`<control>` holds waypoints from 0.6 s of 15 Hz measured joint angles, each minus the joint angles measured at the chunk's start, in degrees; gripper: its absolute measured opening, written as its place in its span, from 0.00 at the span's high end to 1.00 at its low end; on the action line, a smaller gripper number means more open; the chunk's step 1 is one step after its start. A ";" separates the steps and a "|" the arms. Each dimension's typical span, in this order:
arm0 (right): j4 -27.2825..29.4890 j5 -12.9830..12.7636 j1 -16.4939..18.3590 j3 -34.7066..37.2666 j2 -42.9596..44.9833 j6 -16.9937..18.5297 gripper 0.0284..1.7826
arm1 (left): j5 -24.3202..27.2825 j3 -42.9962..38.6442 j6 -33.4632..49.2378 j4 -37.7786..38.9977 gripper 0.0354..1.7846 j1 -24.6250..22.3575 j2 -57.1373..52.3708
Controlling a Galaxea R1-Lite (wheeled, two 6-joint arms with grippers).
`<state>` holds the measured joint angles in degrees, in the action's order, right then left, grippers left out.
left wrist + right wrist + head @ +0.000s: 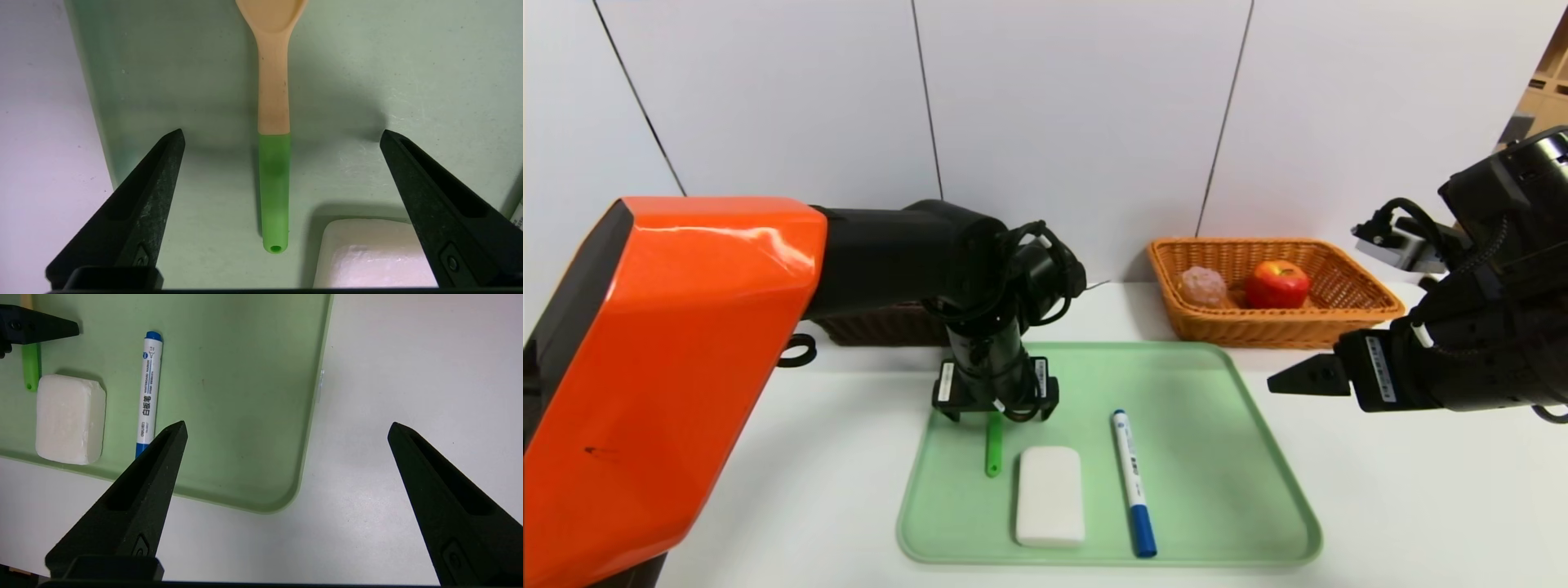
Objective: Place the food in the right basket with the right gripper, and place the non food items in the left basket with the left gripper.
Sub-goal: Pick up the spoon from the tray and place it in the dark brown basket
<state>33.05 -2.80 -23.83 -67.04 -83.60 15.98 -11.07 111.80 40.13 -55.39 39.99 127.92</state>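
A green tray holds a wooden spoon with a green handle, a white soap bar and a blue marker. My left gripper hangs open just above the spoon, whose handle lies between the two fingers. The soap is beside it. The right orange basket holds a red apple and a pale pink lumpy food item. The left dark basket is mostly hidden behind my left arm. My right gripper is open and empty above the tray's right edge.
The marker and soap also show in the right wrist view. White table surrounds the tray. A white panelled wall stands behind the baskets.
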 joint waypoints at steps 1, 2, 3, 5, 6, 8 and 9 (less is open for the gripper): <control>-0.04 0.02 0.00 0.30 0.01 0.00 0.05 | 0.00 0.00 0.07 0.05 0.14 0.00 0.12; -0.26 0.02 0.02 0.54 0.06 0.00 0.05 | -0.06 0.00 0.11 0.07 0.24 -0.02 0.34; -0.50 0.05 0.02 0.91 0.11 0.02 0.05 | -0.11 0.00 0.09 0.07 0.33 -0.18 0.56; -1.18 0.06 0.00 1.66 0.28 -0.05 0.05 | -0.22 0.05 -0.02 0.74 0.47 -0.24 0.89; -1.63 0.11 -0.04 2.12 0.41 -0.09 0.05 | -0.20 0.05 -0.11 1.18 0.53 -0.24 1.00; -3.01 0.17 -0.04 3.01 0.65 -0.16 0.05 | -0.26 0.02 -0.15 1.34 0.72 -0.29 1.22; -3.86 0.17 -0.04 3.56 0.74 -0.22 0.05 | -0.17 0.02 -0.06 1.35 0.95 -0.29 1.28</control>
<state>29.18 -2.63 -23.87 -63.48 -82.86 15.76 -11.24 111.82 40.07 -54.04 39.69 129.20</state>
